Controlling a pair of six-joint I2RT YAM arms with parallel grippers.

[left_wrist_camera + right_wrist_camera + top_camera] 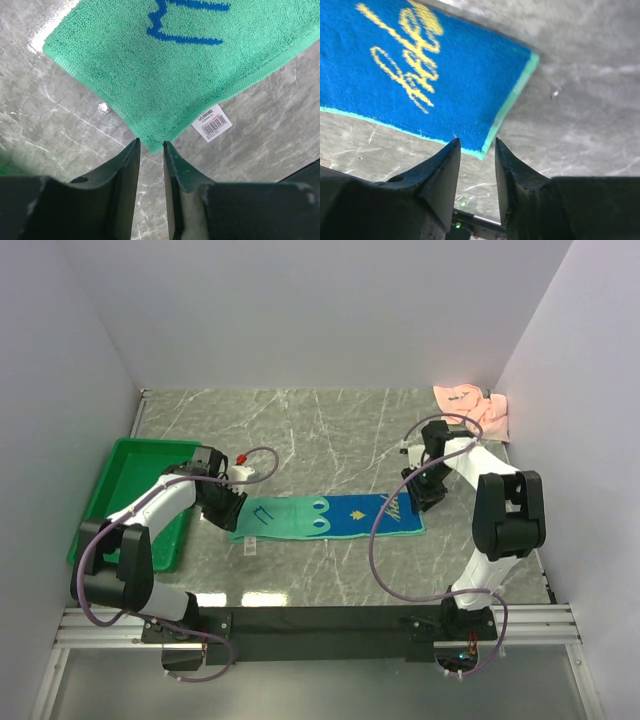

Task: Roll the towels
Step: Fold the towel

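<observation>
One of the towels, teal and blue (325, 518) with yellow script lettering, lies flat and unrolled in the middle of the table. My left gripper (228, 512) is at its left end. In the left wrist view the teal corner (160, 100) reaches just between the tips of the left gripper (150, 142), which stands narrowly open, not pinching it. My right gripper (420, 502) is at the towel's right end. Its wrist view shows the blue corner (445, 75) just ahead of the open right gripper (477, 141). The pale pink towel (472, 407) lies crumpled at the back right.
A green plastic tray (125, 465) stands at the left, close beside the left arm. A white barcode tag (212, 122) hangs off the teal towel's near left edge. White walls close the table in at the back and on both sides.
</observation>
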